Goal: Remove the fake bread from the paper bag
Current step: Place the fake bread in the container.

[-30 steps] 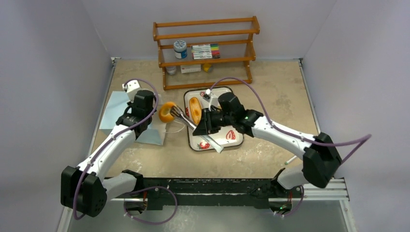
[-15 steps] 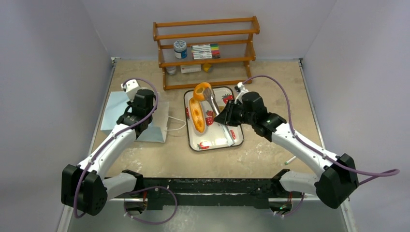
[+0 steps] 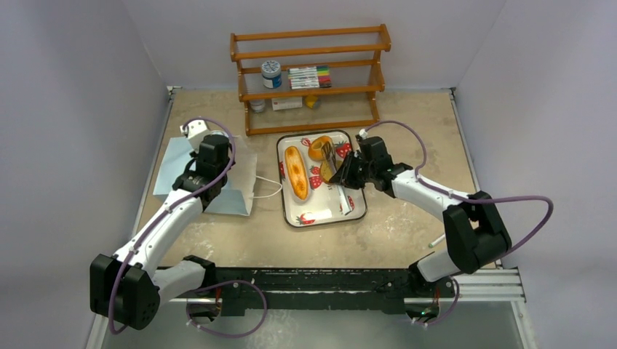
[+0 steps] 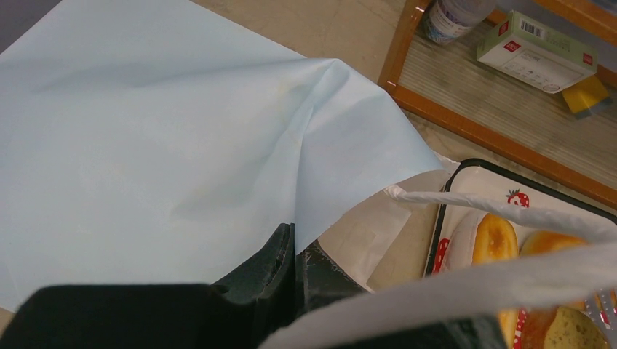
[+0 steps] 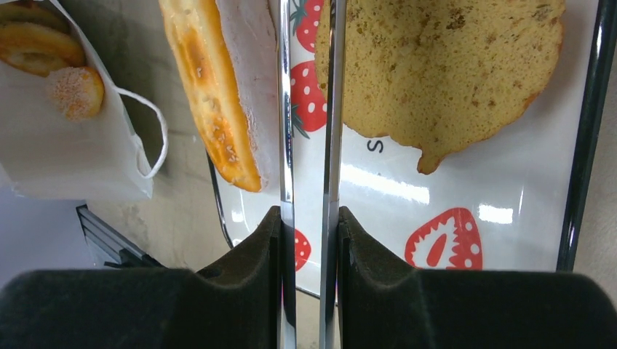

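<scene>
Between grey walls (image 3: pixel 73 87) — beige tabletop (image 3: pixel 407 123), paper bag (image 3: pixel 171 163), tray (image 3: pixel 329 209), rack (image 3: pixel 309 33)

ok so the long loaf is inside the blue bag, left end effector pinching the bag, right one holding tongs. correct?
No. The long loaf lies on the strawberry tray, not in the bag; the top view shows it. The rest stands: the left end effector pinches the bag, the right end effector holds the tongs.
</scene>
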Available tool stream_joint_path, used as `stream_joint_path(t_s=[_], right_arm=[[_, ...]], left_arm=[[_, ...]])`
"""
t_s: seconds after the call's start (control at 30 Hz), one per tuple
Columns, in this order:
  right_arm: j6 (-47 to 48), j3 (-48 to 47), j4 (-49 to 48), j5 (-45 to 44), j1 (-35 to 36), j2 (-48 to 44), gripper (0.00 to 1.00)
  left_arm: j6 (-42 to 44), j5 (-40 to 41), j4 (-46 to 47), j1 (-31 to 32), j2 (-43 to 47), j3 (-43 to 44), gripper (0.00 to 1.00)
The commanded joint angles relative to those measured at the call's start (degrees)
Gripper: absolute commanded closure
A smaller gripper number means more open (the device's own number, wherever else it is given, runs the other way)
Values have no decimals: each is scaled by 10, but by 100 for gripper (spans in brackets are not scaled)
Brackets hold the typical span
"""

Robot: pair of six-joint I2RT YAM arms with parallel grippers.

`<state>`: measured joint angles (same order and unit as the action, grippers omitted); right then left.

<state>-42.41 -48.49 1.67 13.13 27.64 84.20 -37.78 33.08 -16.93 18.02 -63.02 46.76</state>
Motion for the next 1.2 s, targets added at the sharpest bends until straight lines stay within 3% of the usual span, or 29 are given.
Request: stream_joint_path(t_s=[0.0,0.1,0.23,0.63,1.17], right_arm=[[0,-12,-58,25,-4,0,75],[-3,-7,-62,28,-7,1,63],[-9,2,-65,33,-11,-2,59],[-16,29,-56,31,-22,-30,53],[-23,54,-38,21,-24,-84,52]], left_arm=[[9,-13,25,-3,10,20,100],[11,-17,25,-3,6,24,100],[12,-20,28,-3,0,27,100],[16,-23,27,-3,-3,34,100],[19,-22,15,-3,7,35,100]])
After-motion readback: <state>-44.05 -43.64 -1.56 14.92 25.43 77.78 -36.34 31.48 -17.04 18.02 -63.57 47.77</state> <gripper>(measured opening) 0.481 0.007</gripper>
